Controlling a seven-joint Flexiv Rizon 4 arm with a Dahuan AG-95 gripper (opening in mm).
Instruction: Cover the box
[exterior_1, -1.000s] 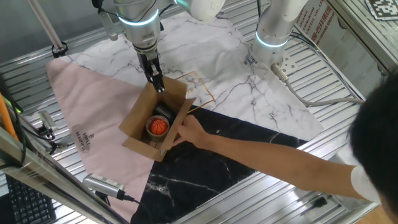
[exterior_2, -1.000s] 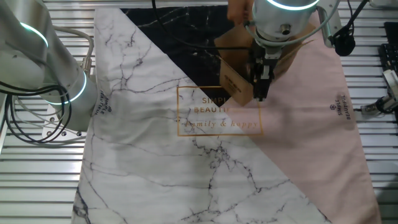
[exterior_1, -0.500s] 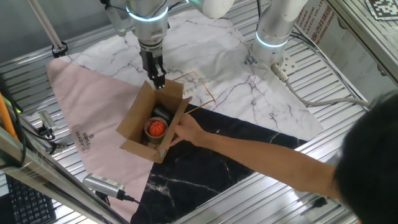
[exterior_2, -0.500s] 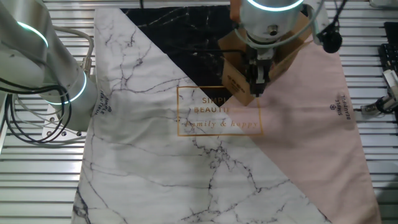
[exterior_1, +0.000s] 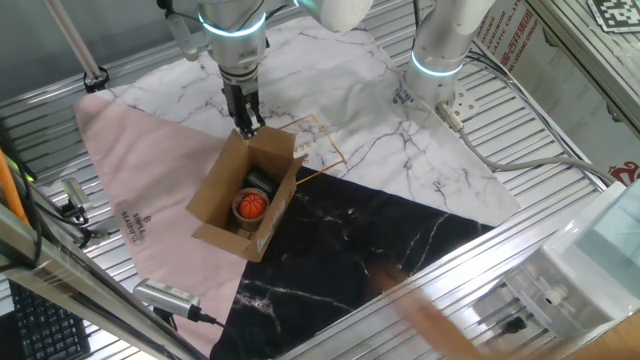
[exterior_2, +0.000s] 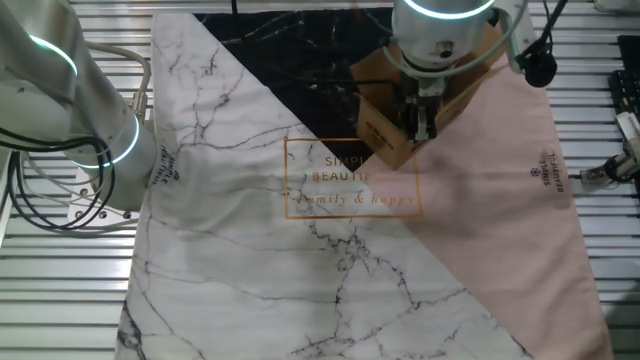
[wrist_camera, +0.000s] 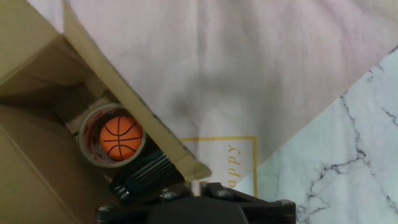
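The box (exterior_1: 222, 208) is a brown cardboard carton standing open on the pink cloth, and it also shows in the other fixed view (exterior_2: 384, 132) and the hand view (wrist_camera: 37, 168). Inside it lie an orange mini basketball (exterior_1: 254, 204) sitting in a tape roll (wrist_camera: 93, 127), and a black object (wrist_camera: 142, 174). My gripper (exterior_1: 245, 124) is at the box's far corner and appears shut on the edge of an upright flap (wrist_camera: 134, 115). The flap runs down between my fingers in the hand view. The gripper also shows in the other fixed view (exterior_2: 418, 122).
A second robot arm (exterior_1: 440, 50) stands at the back on the marble cloth. A blurred human arm (exterior_1: 440, 320) is at the front right, away from the box. A silver tool (exterior_1: 170, 297) and cables lie at the left table edge.
The person's hand has let go of the box and drawn back toward the front right. My gripper has stayed in place at the box's far flap.
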